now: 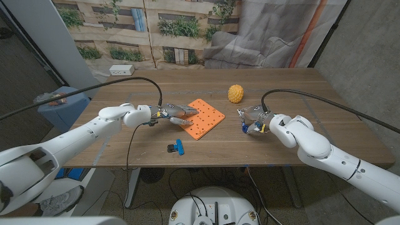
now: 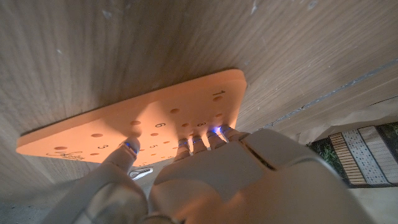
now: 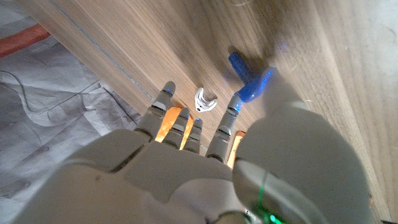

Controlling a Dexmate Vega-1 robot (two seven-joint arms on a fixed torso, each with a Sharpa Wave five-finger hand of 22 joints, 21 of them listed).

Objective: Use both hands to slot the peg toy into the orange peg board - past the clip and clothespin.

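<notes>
Peg board's near edge behind left hand, numbers perhaps blurred

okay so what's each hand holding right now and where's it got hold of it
The right hand is closing on the blue peg toy at its end. The left hand holds nothing; its fingers rest on the orange peg board's top.

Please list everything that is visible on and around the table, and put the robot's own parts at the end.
peg board: one, orange, flat at the table's middle.
ball: one, yellow, beyond the board, apart from it.
clip: one, blue and black, near the front edge, in front of the board.
blue piece: one, blue, at the right hand's fingertips; whether it is held is unclear.
white piece: one, white, on the table by those fingertips.
power strip: one, white, far left corner.
table: one, brown wood.
left hand: fingertips touch the board's left part.
right hand: right of the board.
</notes>
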